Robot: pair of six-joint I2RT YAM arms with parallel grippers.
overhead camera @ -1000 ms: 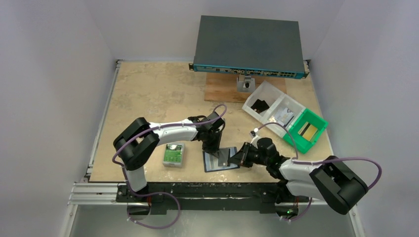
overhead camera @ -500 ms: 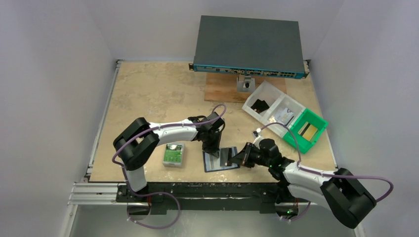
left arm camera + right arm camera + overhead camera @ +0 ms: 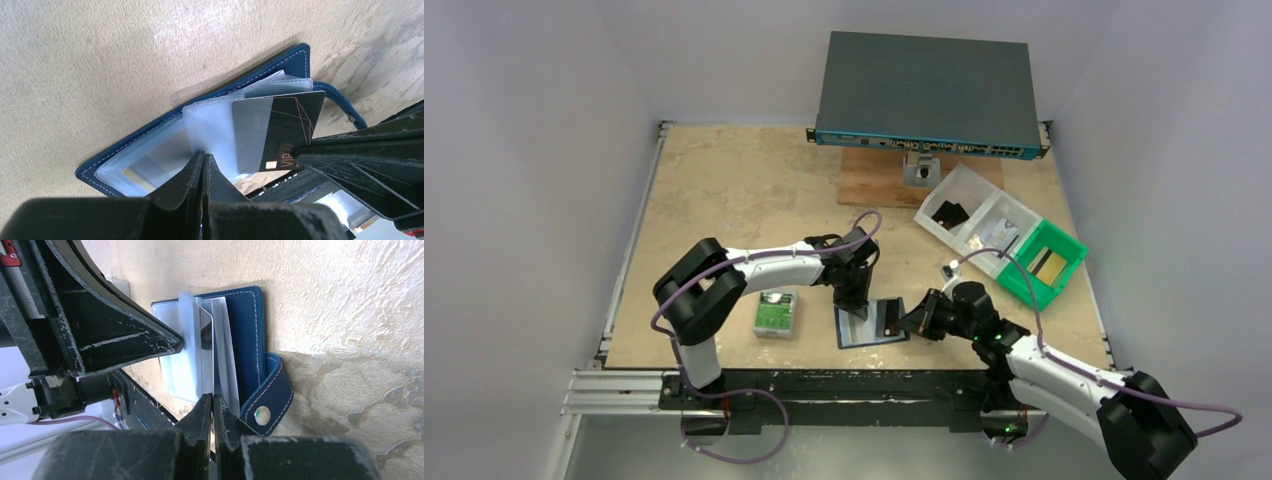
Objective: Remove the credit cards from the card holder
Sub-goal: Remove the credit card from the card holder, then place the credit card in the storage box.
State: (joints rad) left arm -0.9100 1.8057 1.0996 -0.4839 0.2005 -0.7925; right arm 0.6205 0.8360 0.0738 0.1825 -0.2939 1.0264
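The navy card holder (image 3: 864, 330) lies open near the table's front edge, its clear sleeves fanned up (image 3: 210, 125). My left gripper (image 3: 202, 156) is shut on the edge of one clear sleeve and pins it; it also shows in the top view (image 3: 857, 302). My right gripper (image 3: 213, 399) is shut on the edge of a dark credit card (image 3: 287, 130) marked VIP with thin gold lines, which sticks halfway out of a sleeve. That card shows edge-on in the right wrist view (image 3: 206, 332). A tan-gold card (image 3: 133, 176) sits in a lower sleeve. The snap tab (image 3: 263, 413) lies to the right.
A grey case with a green label (image 3: 776, 311) lies left of the card holder. A white divided tray (image 3: 979, 222) and a green bin (image 3: 1064, 248) holding tan cards stand at the right. A network switch (image 3: 927, 95) on a wooden board (image 3: 869, 178) is at the back.
My right arm has drawn back to the right with the dark card, sliding it further out of its sleeve. The left arm has stayed put on the sleeve.
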